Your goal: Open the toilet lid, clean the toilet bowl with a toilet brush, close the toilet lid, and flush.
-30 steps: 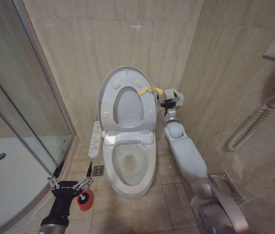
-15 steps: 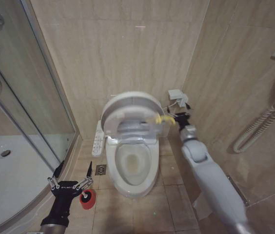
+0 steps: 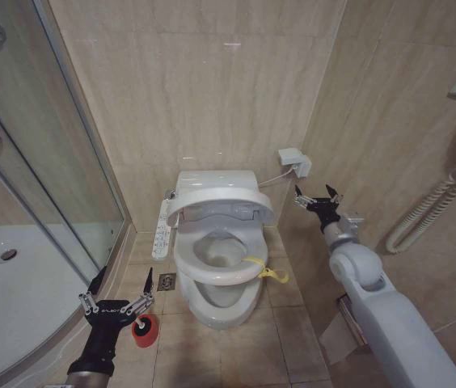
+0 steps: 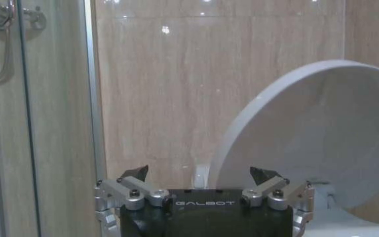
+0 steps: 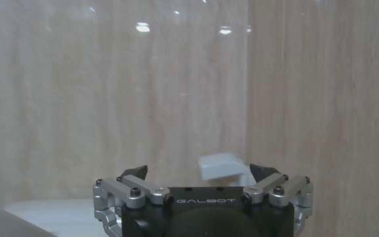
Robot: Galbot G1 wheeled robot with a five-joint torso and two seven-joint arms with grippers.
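Note:
The toilet lid [image 3: 220,200] hangs partway down, tilted over the toilet bowl [image 3: 221,304]; its broad white face [image 4: 315,133] also appears in the left wrist view. Beneath it the seat ring [image 3: 192,271] is lowered over the bowl, with a yellow strap [image 3: 265,272] at its front right rim. My right gripper [image 3: 315,194] stands open with nothing in it, to the right of the toilet and clear of the strap. My left gripper [image 3: 124,279] is open low on the left, above a red cup holder [image 3: 141,330]. The toilet brush is hidden.
A glass shower door [image 3: 58,162] and a white shower tray [image 3: 10,291] close off the left. A small white wall box [image 3: 294,160] sits just above the right gripper [image 5: 199,170]. A coiled hose [image 3: 426,206] hangs on the right wall. A floor drain [image 3: 166,281] lies left of the bowl.
The lid and seat ring have dropped from upright towards the bowl. My right gripper has stayed open and moved right, away from the yellow strap. The left arm has stayed still.

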